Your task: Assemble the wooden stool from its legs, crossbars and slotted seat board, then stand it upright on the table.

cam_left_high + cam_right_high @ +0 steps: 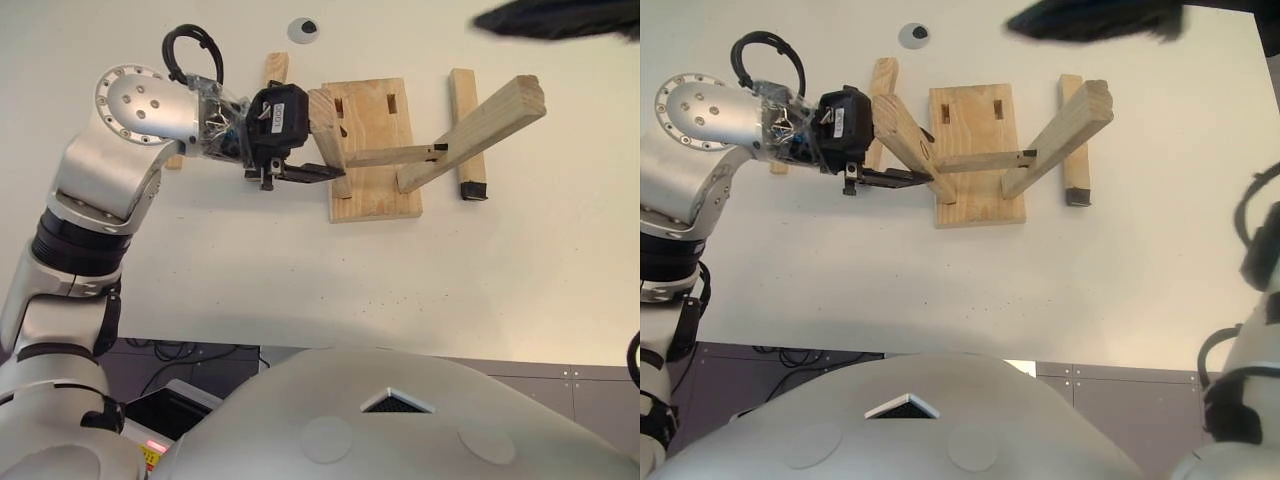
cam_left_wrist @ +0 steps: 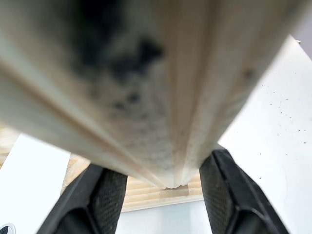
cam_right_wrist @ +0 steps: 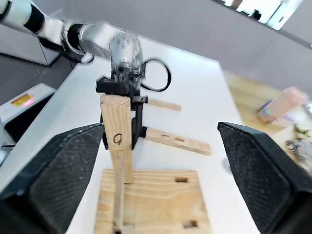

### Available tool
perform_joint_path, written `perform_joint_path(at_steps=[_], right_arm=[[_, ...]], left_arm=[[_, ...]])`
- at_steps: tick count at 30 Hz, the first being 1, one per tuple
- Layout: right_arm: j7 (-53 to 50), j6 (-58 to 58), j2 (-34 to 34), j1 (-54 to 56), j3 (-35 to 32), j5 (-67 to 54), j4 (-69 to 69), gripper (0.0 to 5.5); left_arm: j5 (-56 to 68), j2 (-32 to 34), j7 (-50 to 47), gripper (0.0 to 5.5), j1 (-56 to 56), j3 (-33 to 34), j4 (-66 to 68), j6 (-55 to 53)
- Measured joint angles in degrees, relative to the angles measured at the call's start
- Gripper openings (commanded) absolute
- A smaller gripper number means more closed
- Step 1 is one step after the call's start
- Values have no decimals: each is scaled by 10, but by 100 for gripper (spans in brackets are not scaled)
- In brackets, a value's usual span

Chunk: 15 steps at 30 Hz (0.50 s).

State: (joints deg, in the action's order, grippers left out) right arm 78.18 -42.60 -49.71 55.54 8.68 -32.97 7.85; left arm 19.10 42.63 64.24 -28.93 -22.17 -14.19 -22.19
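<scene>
Partial frame, two legs joined by a crossbar [image 1: 385, 155], stands on the seat board [image 1: 378, 198]. The board lies flat on the table [image 1: 300, 280] with its slots [image 1: 392, 101] facing up. Left gripper [image 1: 318, 172] clamps the held leg [image 1: 328, 130] of that frame, with the wood squeezed between both fingers [image 2: 100, 195] in the left wrist view. That leg is tilted, its lower end at the board's left edge. The free leg [image 1: 475, 130] slants up to the right with nothing gripping it. Right gripper [image 3: 160, 130] hovers beyond the board's far right side, jaws spread wide, holding nothing. A loose leg [image 1: 473, 172] with a dark foot lies just right of the board, and another loose piece [image 1: 276, 68] lies near its upper left corner.

Judged step: seat the frame's leg ends in the board slots. To do it well, the right gripper should take the free leg first so the frame can't pivot on the crossbar joint. Then square both legs, line the ends over a slot pair, and press straight down on both together. Risk: a one-handed push twists the joint or slides the board.
</scene>
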Motion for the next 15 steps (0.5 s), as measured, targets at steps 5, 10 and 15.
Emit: perform_joint_path(at_steps=[5, 10, 15], right_arm=[[-25, -52, 0, -9, 107, 45, 107, 429], [-24, -25, 27, 9, 209, 133, 110, 411], [-28, 38, 64, 13, 307, 244, 81, 337]], left_arm=[[0, 0, 3, 203, -5, -2, 7, 0], [0, 1, 3, 203, -4, -2, 6, -1], [0, 0, 2, 203, -6, -4, 4, -5]])
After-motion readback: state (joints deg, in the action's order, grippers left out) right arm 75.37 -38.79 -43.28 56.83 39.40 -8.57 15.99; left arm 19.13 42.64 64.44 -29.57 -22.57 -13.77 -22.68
